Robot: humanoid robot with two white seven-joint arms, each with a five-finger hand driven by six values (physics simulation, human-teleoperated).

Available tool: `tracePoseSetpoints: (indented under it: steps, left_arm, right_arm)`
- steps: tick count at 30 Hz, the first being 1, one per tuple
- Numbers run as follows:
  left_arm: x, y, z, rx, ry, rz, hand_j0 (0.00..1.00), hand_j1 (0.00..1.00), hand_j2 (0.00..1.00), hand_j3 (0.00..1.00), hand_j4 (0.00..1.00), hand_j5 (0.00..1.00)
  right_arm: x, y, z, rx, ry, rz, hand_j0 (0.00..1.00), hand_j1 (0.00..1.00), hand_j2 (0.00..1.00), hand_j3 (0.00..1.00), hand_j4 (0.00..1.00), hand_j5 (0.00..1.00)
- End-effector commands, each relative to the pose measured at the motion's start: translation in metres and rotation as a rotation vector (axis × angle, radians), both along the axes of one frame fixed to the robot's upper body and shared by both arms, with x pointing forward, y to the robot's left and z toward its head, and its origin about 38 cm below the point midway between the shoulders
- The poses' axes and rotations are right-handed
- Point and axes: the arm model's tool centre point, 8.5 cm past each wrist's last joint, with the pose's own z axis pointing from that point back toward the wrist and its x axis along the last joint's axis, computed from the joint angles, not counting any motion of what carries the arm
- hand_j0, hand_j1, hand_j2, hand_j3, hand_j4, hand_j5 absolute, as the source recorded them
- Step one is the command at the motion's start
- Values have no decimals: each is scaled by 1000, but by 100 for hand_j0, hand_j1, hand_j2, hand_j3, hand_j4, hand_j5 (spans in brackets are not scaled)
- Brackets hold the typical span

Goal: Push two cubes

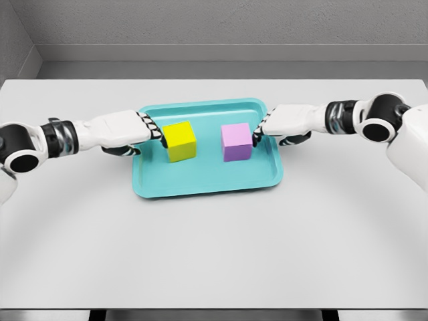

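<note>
Table (pixel 214 247): You have a big pale grey table in front of you. The tray sits on it, a bit past the middle.

Tray (pixel 207 186): It is a flat teal tray with a low rim. Two cubes sit inside it, side by side, with a gap of bare tray between them. Nothing else is in it.

Left arm: It comes in from your left and lies low over the table, pointing at the tray.

Right arm: It comes in from your right the same way.

Left hand (pixel 130 130): It reaches over the tray's left rim. Its fingers look straight and held together, holding nothing. The tips are right at the yellow cube's left side. They look like they touch it, but you cannot be sure.

Right hand (pixel 284 122): It reaches over the tray's right rim, fingers flat and together, holding nothing. The tips are right at the purple cube's right side.

Yellow cube (pixel 180 140): It sits upright in the left half of the tray.

Purple cube (pixel 237 142): It sits upright in the right half of the tray.

Step now: It looks like both hands are set to push, one on each outer side.

Next move: You likely need to slide both hands inward, slow and level, so the cubes move toward each other and do not tip or turn.
</note>
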Motion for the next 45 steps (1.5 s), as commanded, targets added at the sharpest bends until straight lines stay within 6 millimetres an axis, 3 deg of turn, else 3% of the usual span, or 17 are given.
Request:
tracePoseSetpoints:
  steps: [1, 12, 16, 26, 31, 45]
  left_arm:
    - [0, -2, 0, -4, 3, 0, 72, 72, 72, 72, 72, 72]
    - [9, 23, -18, 13, 55, 78, 73, 73, 73, 73, 73, 73]
    - [14, 27, -14, 15, 51, 94, 73, 73, 73, 73, 73, 73]
    - [23, 18, 0, 1, 23, 85, 73, 73, 73, 73, 73, 73]
    - [24, 6, -1, -5, 29, 66, 73, 73, 73, 73, 73, 73]
    - [24, -2, 0, -4, 21, 52, 73, 73, 73, 73, 73, 73]
  right_arm:
    - [0, 4, -1, 5, 1, 3, 68, 68, 68, 68, 68, 68]
    - [1, 20, 3, 26, -5, 28, 68, 68, 68, 68, 68, 68]
    - [0, 25, 2, 31, -4, 37, 68, 68, 68, 68, 68, 68]
    - [-3, 35, 0, 39, -2, 60, 68, 68, 68, 68, 68, 68]
    - [-2, 37, 1, 41, -4, 62, 68, 68, 68, 68, 68, 68]
    - [-1, 47, -1, 41, -6, 72, 68, 68, 68, 68, 68, 68]
